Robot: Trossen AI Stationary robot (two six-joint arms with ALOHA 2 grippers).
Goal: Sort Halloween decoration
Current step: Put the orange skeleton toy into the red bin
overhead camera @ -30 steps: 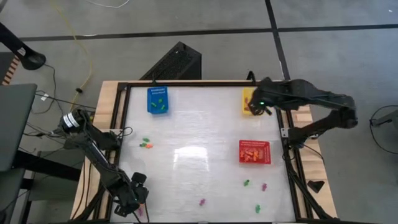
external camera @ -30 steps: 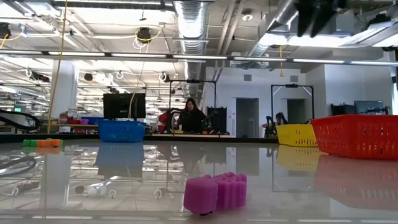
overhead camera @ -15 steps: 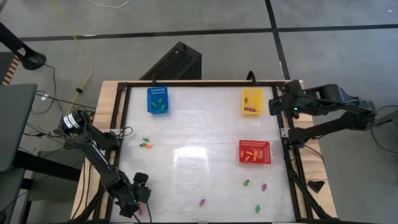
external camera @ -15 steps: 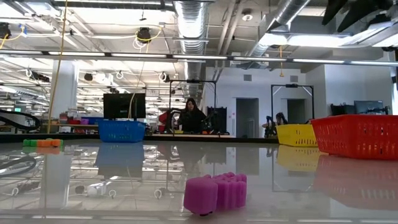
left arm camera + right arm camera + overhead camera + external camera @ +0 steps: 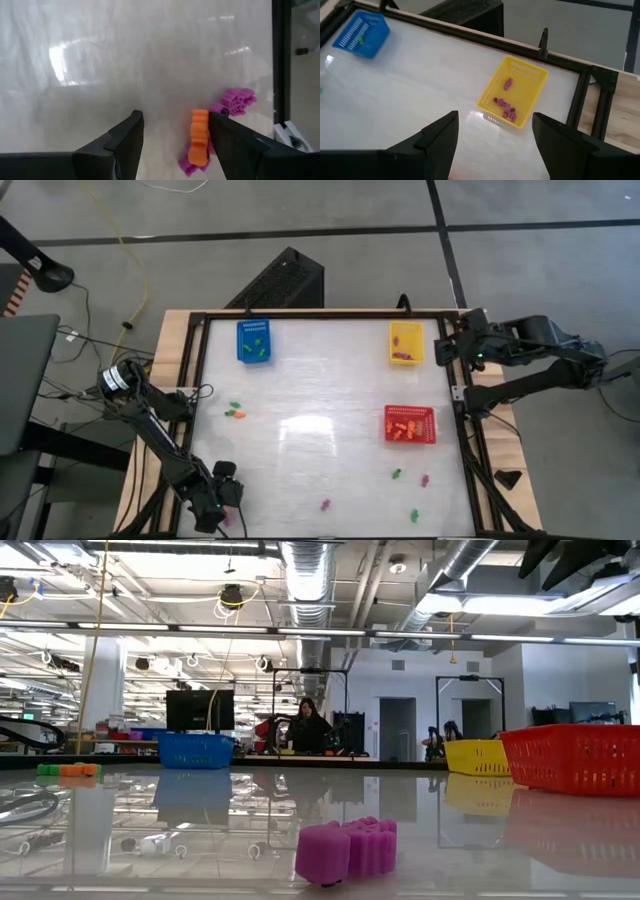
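The Halloween decoration lies scattered on the white table: green and orange pieces point(image 5: 235, 411) at the left, and purple point(image 5: 325, 504) and green point(image 5: 396, 474) pieces near the front. My left gripper point(image 5: 222, 508) hangs open over the near left corner, pointing steeply down. In the left wrist view an orange piece point(image 5: 199, 136) lies between its fingers, close to one of them, on top of a purple piece point(image 5: 192, 164); another purple piece point(image 5: 237, 100) lies just beyond. My right gripper point(image 5: 442, 350) is open, high by the far right edge beside the yellow basket point(image 5: 406, 343).
A blue basket point(image 5: 253, 341) with green pieces stands at the far left. A red basket point(image 5: 409, 424) with orange pieces sits at the right, and the yellow one holds purple pieces point(image 5: 506, 106). A black frame point(image 5: 462, 430) rims the table. A purple piece point(image 5: 347, 848) lies near the low camera.
My right gripper has swung from above the yellow basket toward the table's right edge, staying open and high. It has kept still for the last half second. The pieces and baskets lie as before.
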